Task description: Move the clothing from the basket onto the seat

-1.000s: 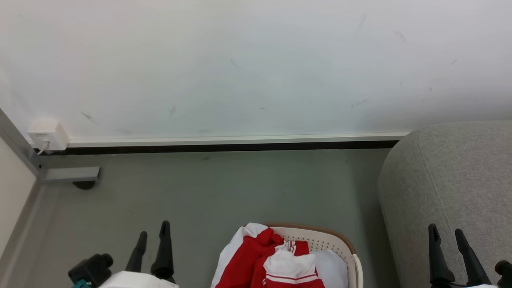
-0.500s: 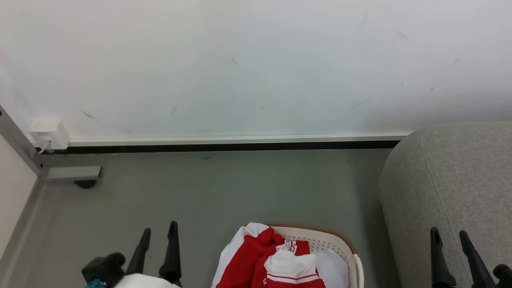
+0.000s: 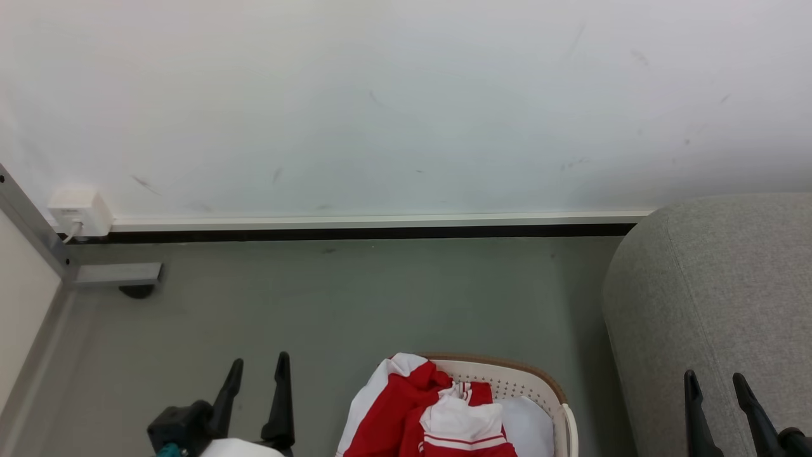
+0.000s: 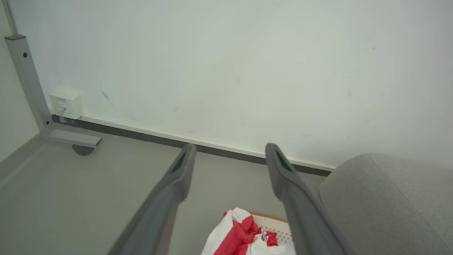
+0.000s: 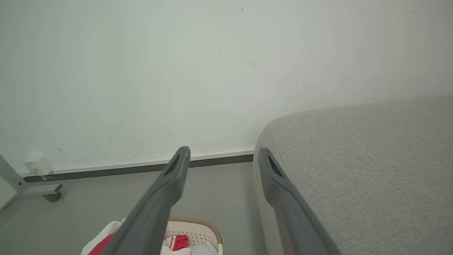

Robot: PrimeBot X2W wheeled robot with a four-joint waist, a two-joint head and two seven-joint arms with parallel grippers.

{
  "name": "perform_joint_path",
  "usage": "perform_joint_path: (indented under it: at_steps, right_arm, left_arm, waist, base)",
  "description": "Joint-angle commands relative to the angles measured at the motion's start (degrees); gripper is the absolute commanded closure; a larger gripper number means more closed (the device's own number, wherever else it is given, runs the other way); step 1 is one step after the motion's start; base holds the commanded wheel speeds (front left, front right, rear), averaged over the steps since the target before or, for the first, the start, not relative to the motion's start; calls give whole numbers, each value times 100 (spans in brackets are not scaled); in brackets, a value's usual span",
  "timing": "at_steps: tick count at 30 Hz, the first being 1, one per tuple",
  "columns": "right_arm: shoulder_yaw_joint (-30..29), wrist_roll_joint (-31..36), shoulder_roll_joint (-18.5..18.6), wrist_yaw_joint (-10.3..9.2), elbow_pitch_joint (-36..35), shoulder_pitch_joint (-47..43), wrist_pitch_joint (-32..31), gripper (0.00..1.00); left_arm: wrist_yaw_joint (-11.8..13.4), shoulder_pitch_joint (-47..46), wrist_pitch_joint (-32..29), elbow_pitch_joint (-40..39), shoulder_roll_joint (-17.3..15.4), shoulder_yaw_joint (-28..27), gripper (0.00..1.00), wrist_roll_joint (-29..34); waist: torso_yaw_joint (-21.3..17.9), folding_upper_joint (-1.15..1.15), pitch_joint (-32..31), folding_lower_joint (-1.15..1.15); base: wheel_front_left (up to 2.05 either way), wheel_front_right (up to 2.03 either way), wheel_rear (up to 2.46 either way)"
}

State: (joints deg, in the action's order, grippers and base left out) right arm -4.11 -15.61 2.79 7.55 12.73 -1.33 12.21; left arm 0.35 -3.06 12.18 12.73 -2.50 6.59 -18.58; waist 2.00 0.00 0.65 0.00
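The red and white clothing (image 3: 415, 409) lies heaped in the cream basket (image 3: 539, 384) at the bottom centre of the head view, one fold draped over the left rim. A plain white piece of clothing lies beside it inside. The light-grey seat (image 3: 717, 298) rises at the right. My left gripper (image 3: 259, 368) stands open over the floor, left of the basket and apart from it. My right gripper (image 3: 713, 383) stands open in front of the seat. The left wrist view shows the clothing (image 4: 233, 233), basket (image 4: 272, 223) and seat (image 4: 385, 202); the right wrist view shows the basket (image 5: 198, 228) and seat (image 5: 357, 163).
A white wall (image 3: 406, 108) with a dark skirting strip runs across the back. A grey metal frame leg (image 3: 114, 274) with a foot and a white socket box (image 3: 79, 211) sit at the left corner. Grey floor (image 3: 355, 298) lies between the wall and the basket.
My left gripper has shifted right, toward the basket, and slightly lower in the head view. My right gripper has sunk a little toward the bottom edge. The clothing has not moved.
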Motion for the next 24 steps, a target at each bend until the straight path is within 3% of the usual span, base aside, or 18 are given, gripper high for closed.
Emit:
perform_joint_path:
  at_steps: [1,24]
  right_arm:
    - [-33,150,13,-9,-1,-37,56,0]
    - [-183,850,20,-12,73,-130,303,0]
  left_arm:
    - [19,36,63,-24,-48,16,0,154]
    - [-8,108,302,14,-58,115,0,1152]
  waist:
    - [2,0,0,0]
    - [11,0,18,0]
  base:
    - [0,0,0]
    - [0,0,0]
